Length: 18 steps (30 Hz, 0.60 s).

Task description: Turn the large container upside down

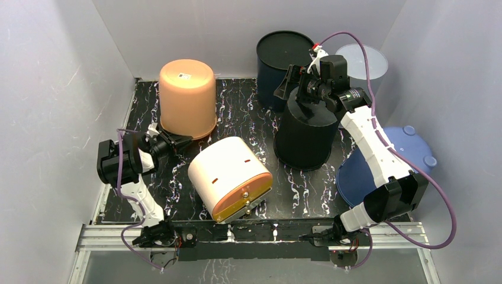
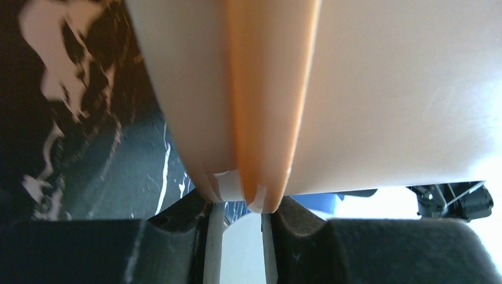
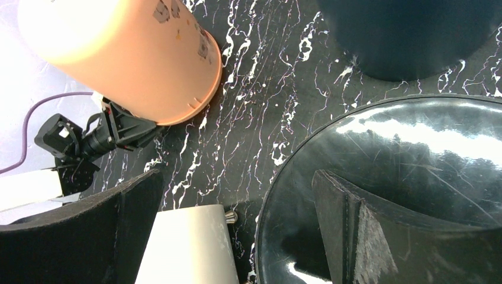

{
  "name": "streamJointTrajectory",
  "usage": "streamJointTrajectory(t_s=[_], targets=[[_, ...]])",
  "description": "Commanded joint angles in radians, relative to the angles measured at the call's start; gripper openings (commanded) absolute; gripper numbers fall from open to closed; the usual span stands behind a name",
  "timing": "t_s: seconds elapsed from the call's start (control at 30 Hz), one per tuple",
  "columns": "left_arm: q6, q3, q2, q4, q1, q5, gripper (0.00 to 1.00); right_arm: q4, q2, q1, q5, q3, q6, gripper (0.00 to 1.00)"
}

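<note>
Three of the buckets. Orange bucket [image 1: 186,97]: white label [image 1: 184,76], unreadable; rim pinched between left gripper [image 1: 177,141]'s narrow jaws. Black bucket [image 1: 302,136]: under right gripper [image 1: 298,86]'s wide, empty jaws. Navy bucket [image 1: 278,59]: beyond them.

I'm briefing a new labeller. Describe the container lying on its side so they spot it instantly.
On the black marbled table, look at the near middle, between the two arms. The cream container lies on its side, orange-rimmed end towards the near edge; the peach bucket and black container beside it stand inverted.
</note>
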Motion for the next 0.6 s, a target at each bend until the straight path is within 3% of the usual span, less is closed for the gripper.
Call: streamJointTrajectory(t_s=[0.0,0.13,0.17,0.2,0.27,0.4,0.43,0.57], targets=[[-0.047,0.055,0.015,-0.035,0.048,-0.133,0.0,-0.009,-0.015,0.007,0.016,-0.005,-0.012,0.98],[0.068,0.148,0.007,-0.229,0.069,-0.191,0.0,-0.009,-0.024,0.007,0.025,-0.021,-0.015,0.98],[0.105,0.172,0.003,-0.287,0.073,-0.205,0.1,-0.008,-0.026,0.007,0.025,-0.024,-0.015,0.98],[0.139,0.194,-0.008,-0.346,0.079,-0.22,0.29,-0.008,-0.028,0.007,0.026,-0.026,-0.015,0.98],[0.228,0.228,-0.056,-0.514,0.083,-0.278,0.57,-0.011,-0.029,0.007,0.029,-0.026,-0.02,0.98],[0.361,0.266,-0.161,-0.712,0.083,-0.38,0.91,-0.019,-0.023,0.007,0.055,-0.024,-0.026,0.98],[0.387,0.278,-0.179,-0.757,0.083,-0.384,0.98,-0.017,-0.022,0.007,0.059,-0.024,-0.026,0.98],[0.513,0.311,-0.281,-0.953,0.084,-0.44,0.98,0.002,-0.014,0.006,0.048,-0.03,-0.019,0.98]])
